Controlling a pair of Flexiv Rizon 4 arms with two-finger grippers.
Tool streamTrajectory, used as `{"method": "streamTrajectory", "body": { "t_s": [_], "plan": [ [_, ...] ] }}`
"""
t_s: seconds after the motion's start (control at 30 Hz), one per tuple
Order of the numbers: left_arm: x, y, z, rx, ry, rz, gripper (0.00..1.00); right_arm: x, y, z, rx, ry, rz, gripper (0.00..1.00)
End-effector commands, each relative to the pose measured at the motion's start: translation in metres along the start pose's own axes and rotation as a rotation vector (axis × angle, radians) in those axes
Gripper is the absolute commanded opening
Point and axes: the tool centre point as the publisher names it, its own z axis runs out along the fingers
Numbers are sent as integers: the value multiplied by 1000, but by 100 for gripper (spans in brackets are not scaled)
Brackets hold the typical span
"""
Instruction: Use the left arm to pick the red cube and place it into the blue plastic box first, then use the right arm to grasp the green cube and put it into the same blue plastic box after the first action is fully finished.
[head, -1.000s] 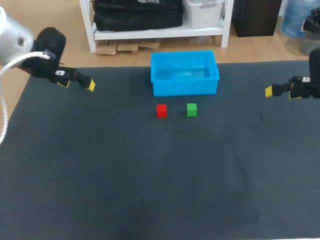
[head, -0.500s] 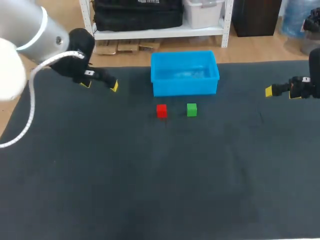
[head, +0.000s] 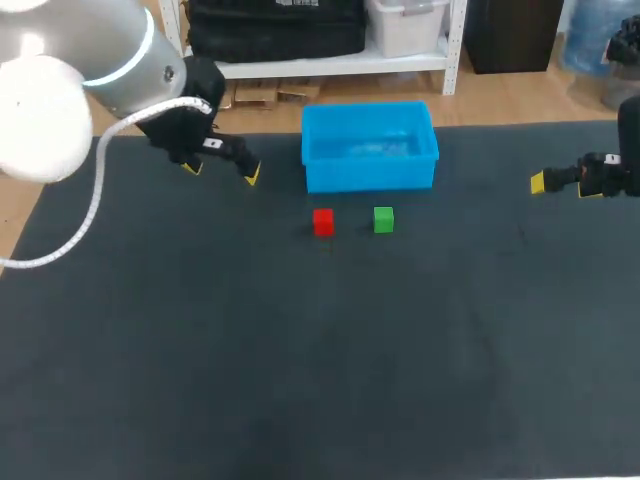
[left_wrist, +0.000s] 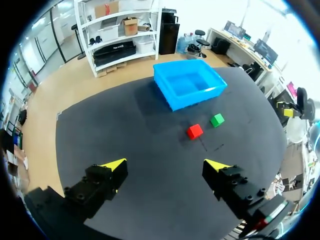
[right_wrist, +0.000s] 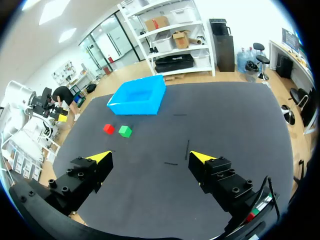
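A small red cube (head: 323, 221) and a green cube (head: 383, 219) sit side by side on the dark mat, just in front of the blue plastic box (head: 370, 176). My left gripper (head: 221, 170) hovers open to the left of the box, with nothing between its fingers. In the left wrist view the red cube (left_wrist: 195, 131), the green cube (left_wrist: 217, 119) and the box (left_wrist: 197, 97) lie well ahead of the open gripper (left_wrist: 165, 164). My right gripper (head: 562, 185) stands open at the table's right edge. Far ahead of that gripper (right_wrist: 151, 156) are the red cube (right_wrist: 108, 129), green cube (right_wrist: 125, 131) and box (right_wrist: 137, 106).
The dark mat (head: 320, 360) covers the whole table and shows nothing else on it. The box holds nothing visible. Wide free room lies in front of the cubes and to both sides.
My left arm has swung rightward along the back of the table, bringing its open gripper close to the box's left side. The right arm, cubes and box have stayed put.
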Motion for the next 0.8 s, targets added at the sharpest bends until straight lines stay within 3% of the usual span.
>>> {"method": "streamTrajectory", "body": {
  "t_s": [0.03, 0.8],
  "plan": [
    [-11, -8, 7, -27, 30, 0, 100, 0, 0, 0, 0, 1, 0, 100],
    [-38, -45, 25, -43, 66, -59, 100, 0, 0, 0, 0, 1, 0, 100]
  ]
}}
